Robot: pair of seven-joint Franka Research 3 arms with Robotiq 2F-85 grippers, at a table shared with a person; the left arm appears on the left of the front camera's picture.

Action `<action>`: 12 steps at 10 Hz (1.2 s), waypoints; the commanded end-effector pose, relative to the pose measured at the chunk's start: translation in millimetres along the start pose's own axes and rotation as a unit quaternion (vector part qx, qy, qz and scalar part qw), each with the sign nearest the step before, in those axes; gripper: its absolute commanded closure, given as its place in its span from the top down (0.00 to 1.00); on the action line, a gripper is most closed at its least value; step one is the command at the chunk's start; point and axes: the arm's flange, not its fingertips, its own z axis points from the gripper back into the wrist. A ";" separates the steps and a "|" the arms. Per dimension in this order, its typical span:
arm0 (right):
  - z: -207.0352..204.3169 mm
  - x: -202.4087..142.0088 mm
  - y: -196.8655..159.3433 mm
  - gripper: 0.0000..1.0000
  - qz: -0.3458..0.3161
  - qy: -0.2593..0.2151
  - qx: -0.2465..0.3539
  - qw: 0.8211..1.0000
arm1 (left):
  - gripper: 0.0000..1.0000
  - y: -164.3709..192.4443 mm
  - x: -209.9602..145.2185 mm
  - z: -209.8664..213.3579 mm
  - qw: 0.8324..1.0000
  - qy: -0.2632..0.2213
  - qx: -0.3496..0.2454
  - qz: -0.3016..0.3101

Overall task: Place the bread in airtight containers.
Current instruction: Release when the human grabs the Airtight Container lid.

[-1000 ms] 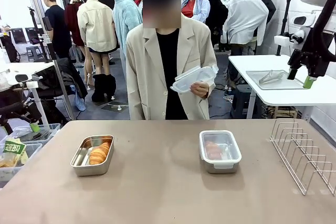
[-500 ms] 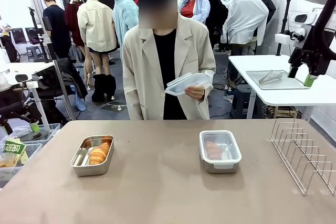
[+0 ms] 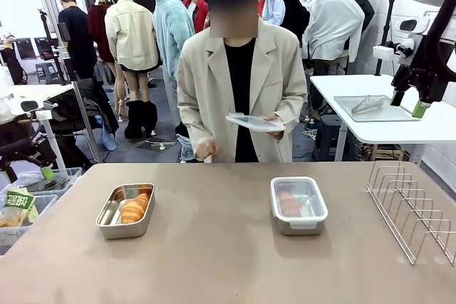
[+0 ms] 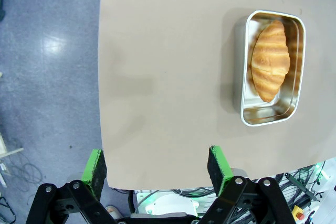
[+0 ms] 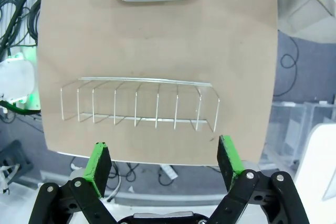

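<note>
Open tin (image 3: 125,210): uncovered at 9 o'clock on the table (image 3: 214,261), one bread roll (image 3: 135,208) inside.
Closed tin (image 3: 298,205): lidded, at 3 o'clock.
Spare lid (image 3: 254,122): held in the person's hand (image 3: 273,127).
Left gripper (image 4: 156,165): fingers spread apart, nothing held.
Right gripper (image 5: 164,160): fingers spread apart above the wire rack (image 5: 139,104).

bread (image 3: 135,208): golden-brown, ridged | tin (image 3: 107,226): silver steel | table (image 3: 214,247): plain tan | pads (image 4: 95,165): green
</note>
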 end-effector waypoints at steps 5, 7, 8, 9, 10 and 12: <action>-1.8 -0.2 3.1 1.00 0.000 -0.001 0.000 1.000 | 1.00 0.0 -0.3 -0.3 1.000 -0.007 0.006 0.009; -1.8 -0.2 3.1 1.00 0.000 -0.001 0.000 1.000 | 1.00 0.0 -0.3 -0.3 1.000 -0.007 0.006 0.009; -1.8 -0.2 3.1 1.00 0.000 -0.001 0.000 1.000 | 1.00 0.0 -0.3 -0.3 1.000 -0.007 0.006 0.009; -1.8 -0.2 3.1 1.00 0.000 -0.001 0.000 1.000 | 1.00 0.0 -0.3 -0.3 1.000 -0.007 0.006 0.009; -1.8 -0.2 3.1 1.00 0.000 -0.001 0.000 1.000 | 1.00 0.0 -0.3 -0.3 1.000 -0.007 0.006 0.009; -1.8 -0.2 3.1 1.00 0.000 -0.001 0.000 1.000 | 1.00 0.0 -0.3 -0.3 1.000 -0.007 0.006 0.009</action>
